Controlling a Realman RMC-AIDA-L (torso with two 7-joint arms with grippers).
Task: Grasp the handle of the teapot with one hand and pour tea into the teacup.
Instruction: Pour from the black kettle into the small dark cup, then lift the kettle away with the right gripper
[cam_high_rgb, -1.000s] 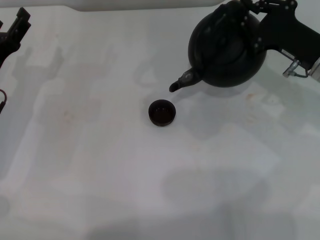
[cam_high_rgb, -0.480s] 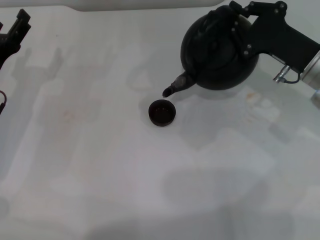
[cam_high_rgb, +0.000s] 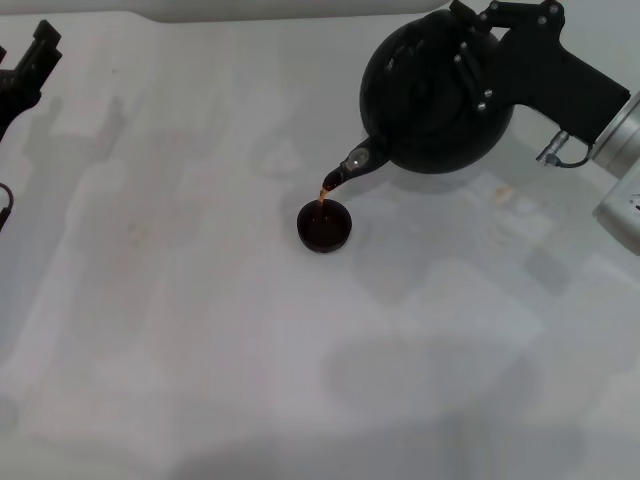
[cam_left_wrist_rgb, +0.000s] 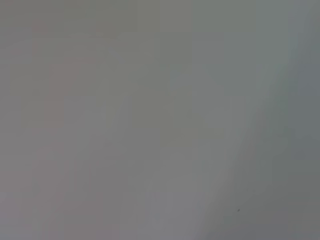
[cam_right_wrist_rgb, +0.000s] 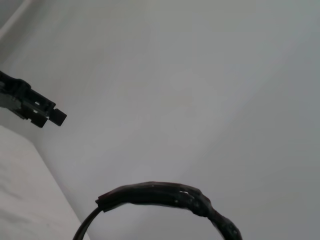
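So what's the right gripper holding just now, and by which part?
The right gripper holds the teapot by its handle on top, tipped so tea streams into the teacup. The left gripper holds nothing.

The head camera looks steeply down on the tabletop (cam_high_rgb: 200, 330); the right wrist camera sits close against the handle (cam_right_wrist_rgb: 165, 195), facing the left tool (cam_right_wrist_rgb: 35, 107).

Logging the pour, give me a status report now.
Right gripper shut on handle, teapot tilted, tea streaming from spout into teacup. Left gripper parked far left. Nothing in the way.
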